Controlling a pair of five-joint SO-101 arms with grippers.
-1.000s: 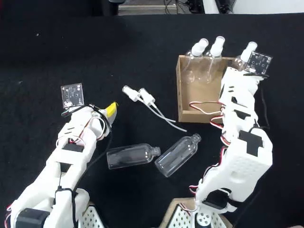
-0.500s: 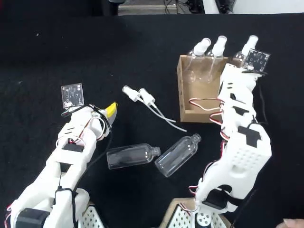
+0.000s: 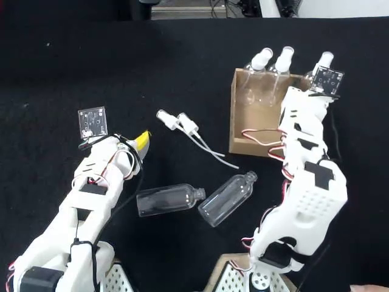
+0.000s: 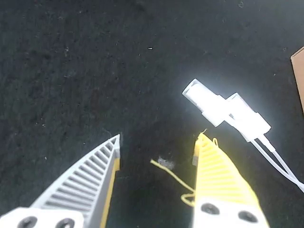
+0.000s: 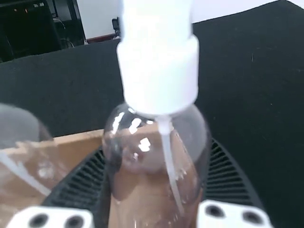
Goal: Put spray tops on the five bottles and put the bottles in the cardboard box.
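presently a third capped bottle (image 5: 142, 137) is being released from between the fingers of the right gripper (image 5: 156, 190) at the far corner of the cardboard box (image 3: 255, 147), beside a first capped bottle (image 3: 259, 67) and a second capped bottle (image 3: 281, 64) leaned at its far wall, so the boxing of this bottle is judged to be the step in hand. a full release and a drawing back of the gripper are called for next, with care that the neighbours are not knocked. the left gripper (image 4: 157, 140) is spread wide and empty above the cloth near two loose spray tops (image 4: 216, 107), and two bare bottles (image 3: 167, 201) are seen lying between the arms, not yet capped.
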